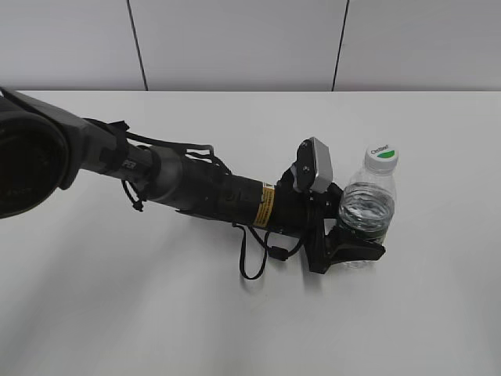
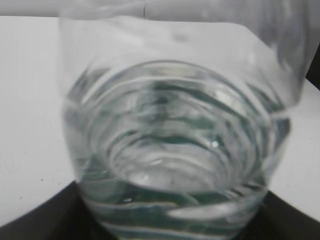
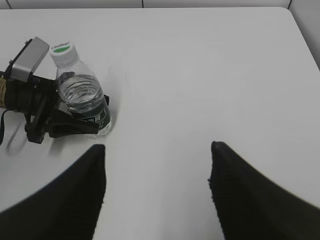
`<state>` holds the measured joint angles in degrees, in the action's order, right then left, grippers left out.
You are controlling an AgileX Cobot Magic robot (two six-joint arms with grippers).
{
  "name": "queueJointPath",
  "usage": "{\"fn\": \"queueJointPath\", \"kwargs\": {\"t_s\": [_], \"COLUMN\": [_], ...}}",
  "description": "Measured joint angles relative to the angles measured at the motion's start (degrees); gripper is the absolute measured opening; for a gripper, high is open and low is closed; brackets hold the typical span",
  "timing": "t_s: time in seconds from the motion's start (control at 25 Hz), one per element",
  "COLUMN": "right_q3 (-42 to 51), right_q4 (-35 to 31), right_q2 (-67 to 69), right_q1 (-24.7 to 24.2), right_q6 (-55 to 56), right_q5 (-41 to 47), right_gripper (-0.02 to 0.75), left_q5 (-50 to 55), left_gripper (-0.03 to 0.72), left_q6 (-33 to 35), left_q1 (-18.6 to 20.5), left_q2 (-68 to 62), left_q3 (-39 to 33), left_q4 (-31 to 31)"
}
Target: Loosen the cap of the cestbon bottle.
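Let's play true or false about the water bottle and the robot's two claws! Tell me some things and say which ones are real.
1. The cap is on the cestbon bottle. True.
2. The bottle lies on its side. False: it stands upright on the table.
3. The left gripper holds the bottle low on its body. True.
4. The right gripper grips the cap. False: it is open, away from the bottle.

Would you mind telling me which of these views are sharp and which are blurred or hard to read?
Exterior view: evenly lit and sharp, the cap lettering almost legible, shadows soft. Left wrist view: the cestbon bottle fills the picture, too close, blurred, its water warping everything behind. Right wrist view: the table is crisp, while the right gripper fingers are dark, soft-edged shapes.
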<state>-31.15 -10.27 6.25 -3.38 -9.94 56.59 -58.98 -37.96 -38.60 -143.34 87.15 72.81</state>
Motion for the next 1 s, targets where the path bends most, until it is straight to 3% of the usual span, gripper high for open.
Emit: {"fn": "queueJointPath", "kwargs": {"t_s": [0.28, 0.6, 1.0], "right_q3": [-4.2, -11.2, -25.6], "right_q4": [-5.1, -16.3, -23.0], "right_q2": [15.9, 36.9, 57.1], "right_q1": [2.3, 4.6, 4.7], "right_q6": [-0.9, -11.9, -14.8], "right_q5": [-3.6, -3.6, 2.2], "right_gripper": [0.496, 0.496, 0.496], "left_q5": [-0.2, -0.3, -0.4], "left_gripper": [0.504, 0.504, 0.504], "left_q6": [0.0, 0.0, 0.0], "left_q1": [0.0, 0.0, -0.1], "left_q2": [0.0, 0.0, 0.0], "left_q3": [0.0, 0.0, 0.0], "left_q4": [0.0, 0.0, 0.1]}}
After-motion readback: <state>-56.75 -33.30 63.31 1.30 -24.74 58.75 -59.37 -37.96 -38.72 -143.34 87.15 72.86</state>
